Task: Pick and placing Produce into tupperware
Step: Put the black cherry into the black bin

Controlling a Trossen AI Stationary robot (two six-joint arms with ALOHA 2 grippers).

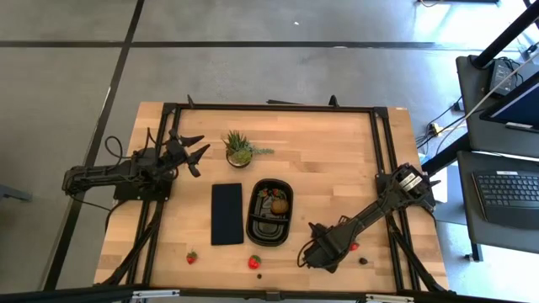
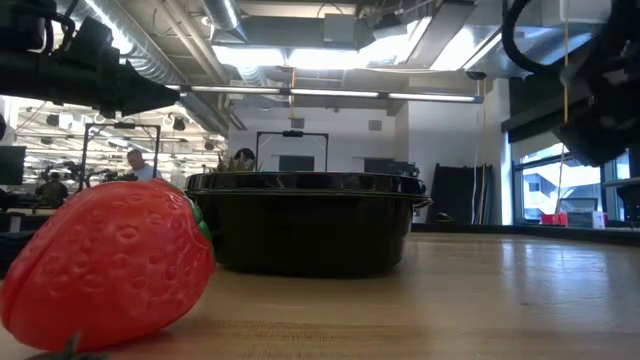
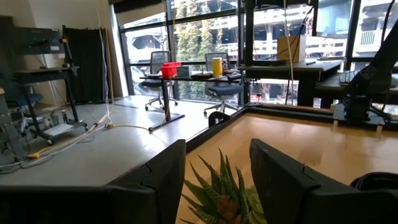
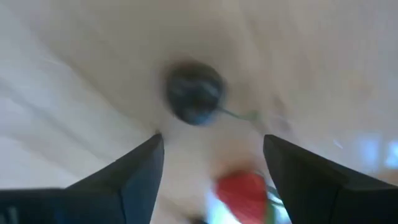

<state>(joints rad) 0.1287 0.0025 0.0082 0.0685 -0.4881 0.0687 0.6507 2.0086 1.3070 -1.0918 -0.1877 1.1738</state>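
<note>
The black tupperware (image 1: pixel 269 225) (image 2: pixel 310 235) sits mid-table with a strawberry and the brown kiwi-like fruit (image 1: pixel 280 205) inside. Loose strawberries lie on the wood (image 1: pixel 192 257) (image 1: pixel 253 262) (image 1: pixel 354 247), the middle one large in the low view (image 2: pixel 110 265). Tiny dark berries lie near the near edge (image 1: pixel 363 261) (image 1: pixel 258 275). My right gripper (image 1: pixel 305 249) (image 4: pixel 214 155) is open above the table, right of the tupperware; a dark berry (image 4: pixel 194 93) and a strawberry (image 4: pixel 242 193) lie below it. My left gripper (image 1: pixel 198 156) (image 3: pixel 217 162) waits open beside the plant.
A spiky green potted plant (image 1: pixel 240 150) (image 3: pixel 221 199) stands just in front of the left gripper. A flat dark rectangular panel (image 1: pixel 226 213) lies left of the tupperware. A black frame (image 1: pixel 269 108) runs around the table. Bare wood lies between tupperware and right rail.
</note>
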